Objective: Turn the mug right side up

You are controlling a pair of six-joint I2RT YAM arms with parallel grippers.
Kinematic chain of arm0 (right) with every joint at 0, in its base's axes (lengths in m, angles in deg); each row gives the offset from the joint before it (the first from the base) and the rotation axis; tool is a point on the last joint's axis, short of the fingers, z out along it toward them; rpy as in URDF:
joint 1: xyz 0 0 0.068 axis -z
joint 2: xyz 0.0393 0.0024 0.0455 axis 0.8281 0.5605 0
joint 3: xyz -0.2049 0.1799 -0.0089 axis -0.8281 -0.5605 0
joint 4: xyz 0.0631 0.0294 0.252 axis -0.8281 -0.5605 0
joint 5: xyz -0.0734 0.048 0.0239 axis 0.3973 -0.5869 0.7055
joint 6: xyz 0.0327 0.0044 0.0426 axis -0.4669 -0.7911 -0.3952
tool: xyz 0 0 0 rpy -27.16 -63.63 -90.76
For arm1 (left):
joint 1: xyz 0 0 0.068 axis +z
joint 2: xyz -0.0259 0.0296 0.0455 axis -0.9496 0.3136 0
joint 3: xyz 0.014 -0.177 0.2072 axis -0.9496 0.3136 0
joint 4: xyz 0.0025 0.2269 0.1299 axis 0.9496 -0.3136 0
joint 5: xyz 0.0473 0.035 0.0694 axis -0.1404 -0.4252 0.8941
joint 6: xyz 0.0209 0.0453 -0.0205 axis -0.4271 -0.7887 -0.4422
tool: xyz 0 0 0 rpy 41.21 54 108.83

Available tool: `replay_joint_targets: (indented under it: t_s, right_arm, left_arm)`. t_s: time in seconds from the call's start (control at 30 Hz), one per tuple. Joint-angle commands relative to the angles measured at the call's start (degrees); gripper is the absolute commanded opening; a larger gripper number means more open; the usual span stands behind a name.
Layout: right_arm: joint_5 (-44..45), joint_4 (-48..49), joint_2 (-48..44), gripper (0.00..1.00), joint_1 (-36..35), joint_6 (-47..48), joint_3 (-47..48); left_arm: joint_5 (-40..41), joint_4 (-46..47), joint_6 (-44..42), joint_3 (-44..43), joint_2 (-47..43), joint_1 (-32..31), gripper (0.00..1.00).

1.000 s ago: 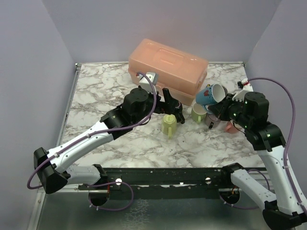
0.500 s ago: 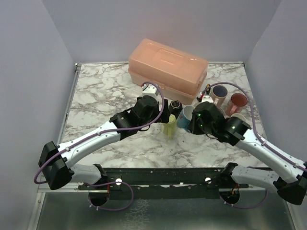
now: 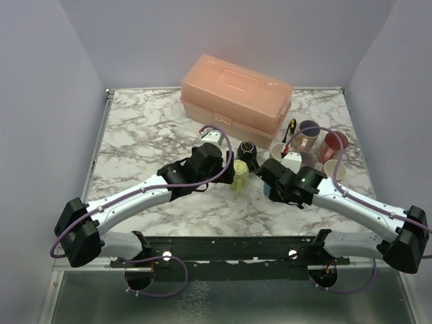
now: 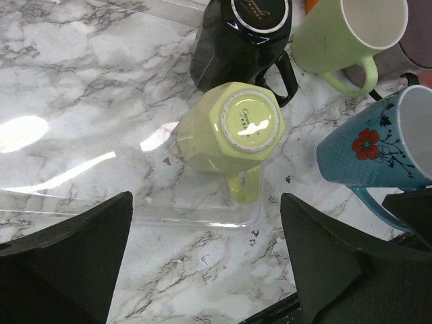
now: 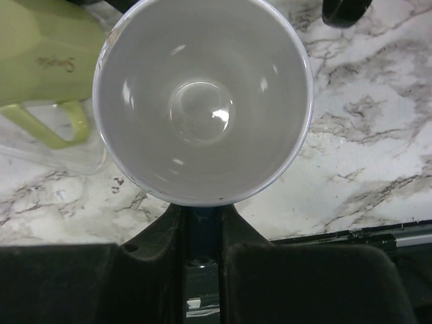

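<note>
Blue mug [image 4: 368, 155] in right gripper [image 5: 201, 217], inverted green mug [image 4: 229, 128], black mug [image 4: 236, 40] adjacent

A pink box [image 3: 236, 91] sits at 12 o'clock on the table [image 3: 135, 135]. A yellow mug [image 3: 241, 175] stands upside down in the middle, a black mug [image 3: 248, 153] just beside it at 1 o'clock. Other mugs [image 3: 309, 133] crowd at 3 o'clock.

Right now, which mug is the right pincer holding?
The blue mug with the red flower, mouth up, clamped in the right pincer. The yellow-green mug and black mug beside it stand free, bases up.
</note>
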Motion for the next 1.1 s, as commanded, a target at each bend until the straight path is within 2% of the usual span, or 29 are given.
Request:
replay_joint_targets:
  t_s: [0.0,0.13,0.53,0.67,0.83,0.97,1.07]
  right_arm:
    - [3.26,0.64,1.12,0.0,-0.35,-6.89,-2.88]
    - [3.82,1.64,2.27,0.0,-0.37,-9.59,-4.96]
    - [4.52,9.73,8.17,0.02,-0.27,-9.49,-7.31]
    - [4.28,9.16,10.51,0.23,-0.26,-9.65,-5.64]
    - [4.29,8.9,8.67,0.45,-0.29,-8.08,-3.89]
    - [4.15,7.91,4.97,0.54,-0.29,-7.57,-2.73]
    - [4.78,6.47,1.81,0.55,-0.24,-8.24,-2.47]
  left_arm:
    - [-4.39,1.08,1.35,1.36,1.17,0.16,0.9]
    - [-6.97,3.44,2.26,2.93,2.07,0.18,0.9]
    - [-10.21,7.42,3.02,4.25,5.24,0.06,0.88]
    - [-10.63,8.08,3.35,4.19,6.96,0.05,0.84]
    - [-10.71,8.48,3.66,3.58,8.73,-0.13,0.83]
    - [-10.74,8.58,3.19,3.21,9.85,-0.63,0.84]
    - [-10.37,8.69,3.55,3.08,10.48,-0.97,0.85]
